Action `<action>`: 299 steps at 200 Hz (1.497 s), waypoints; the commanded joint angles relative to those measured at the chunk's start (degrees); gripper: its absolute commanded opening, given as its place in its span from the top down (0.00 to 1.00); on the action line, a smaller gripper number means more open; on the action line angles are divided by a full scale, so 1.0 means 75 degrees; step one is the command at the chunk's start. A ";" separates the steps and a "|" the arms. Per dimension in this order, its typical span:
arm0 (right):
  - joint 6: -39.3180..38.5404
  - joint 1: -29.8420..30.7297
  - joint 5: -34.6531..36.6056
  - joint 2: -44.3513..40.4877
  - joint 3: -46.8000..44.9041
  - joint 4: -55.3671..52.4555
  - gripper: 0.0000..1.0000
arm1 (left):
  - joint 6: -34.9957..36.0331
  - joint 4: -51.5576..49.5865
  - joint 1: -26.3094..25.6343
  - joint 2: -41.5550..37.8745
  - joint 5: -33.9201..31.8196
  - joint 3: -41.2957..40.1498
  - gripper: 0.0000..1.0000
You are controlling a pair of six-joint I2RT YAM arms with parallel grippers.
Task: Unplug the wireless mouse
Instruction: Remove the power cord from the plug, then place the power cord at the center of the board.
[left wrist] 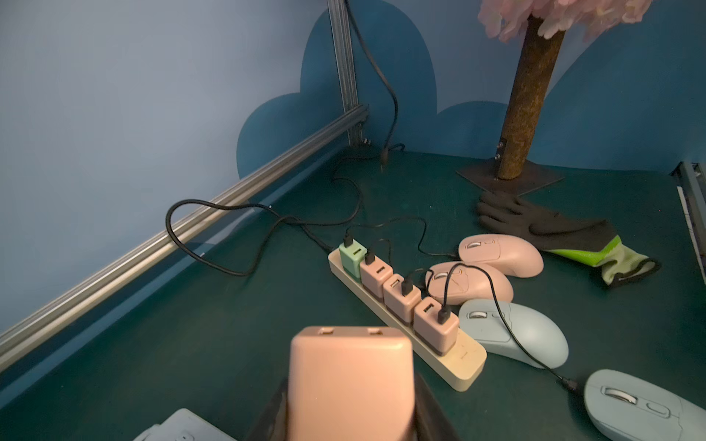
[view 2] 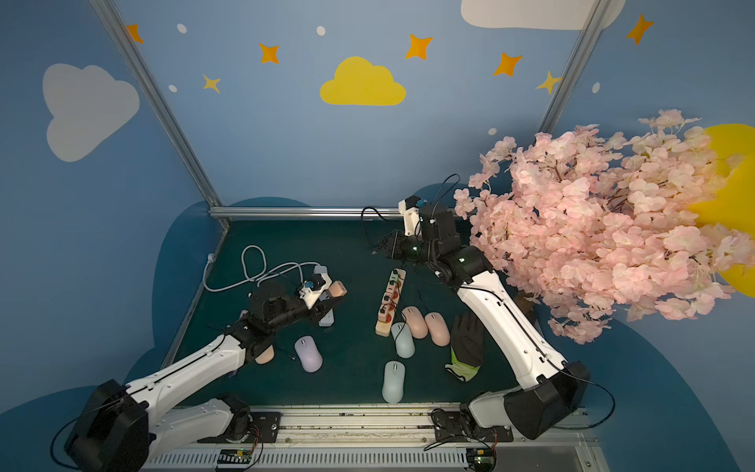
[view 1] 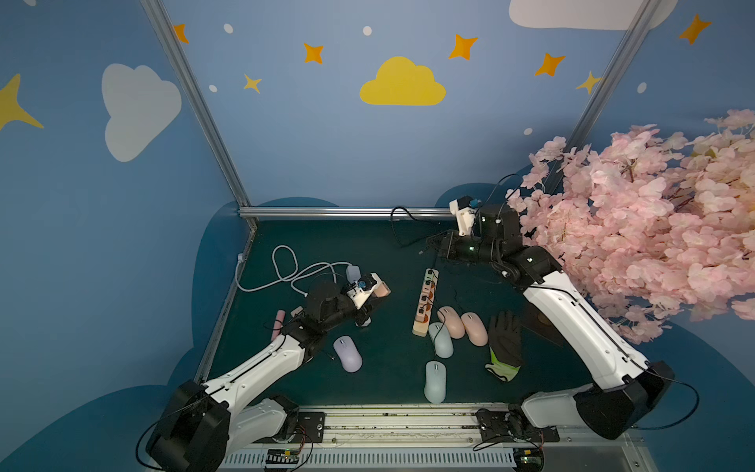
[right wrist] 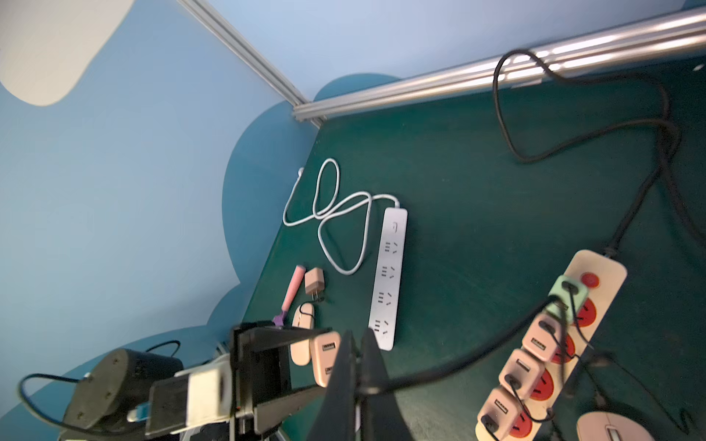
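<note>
Landmark: beige power strip [left wrist: 462, 361], carrying one green adapter [left wrist: 353, 259] and three pink ones, each with a thin black lead plugged in.

- Right gripper [right wrist: 358, 336] is off the strip's far end. Its jaws are pinched closed on a black cable [right wrist: 431, 374] that runs back toward the strip's adapters.
- Left gripper [left wrist: 351, 404] is beside the strip on the left arm's side, not touching it. It is clamped on a loose pink adapter [left wrist: 349, 362].
- Mice sit by the strip's near end on the right arm's side: two pink mice [view 1: 451, 322] and a light blue mouse [view 1: 440, 340] just beside it.
- A second blue mouse [view 1: 434, 382] lies past that end. A lead's plug sits at its nose; whether it is seated can't be told.
- Purple mouse [view 1: 347, 353] is well apart on the left arm's side.
</note>
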 commanded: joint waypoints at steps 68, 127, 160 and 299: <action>-0.0756 0.0637 -0.0274 0.0943 0.0991 -0.0916 1.00 | -0.3164 -0.0721 0.1483 -0.0421 -0.0930 0.0353 0.97; -0.1830 0.1397 -0.1455 0.2259 0.1563 -0.1858 1.00 | -0.5542 -0.2957 0.2659 -0.0703 -0.1518 0.1066 0.96; -0.2299 0.1736 -0.1907 0.3229 0.2027 -0.2548 1.00 | -0.5964 -0.3154 0.2801 -0.0953 -0.1496 0.0910 0.96; -0.3372 0.3260 -0.1293 0.4558 0.2191 -0.4213 1.00 | -0.6342 -0.3894 0.3231 -0.1155 -0.1700 0.0950 0.96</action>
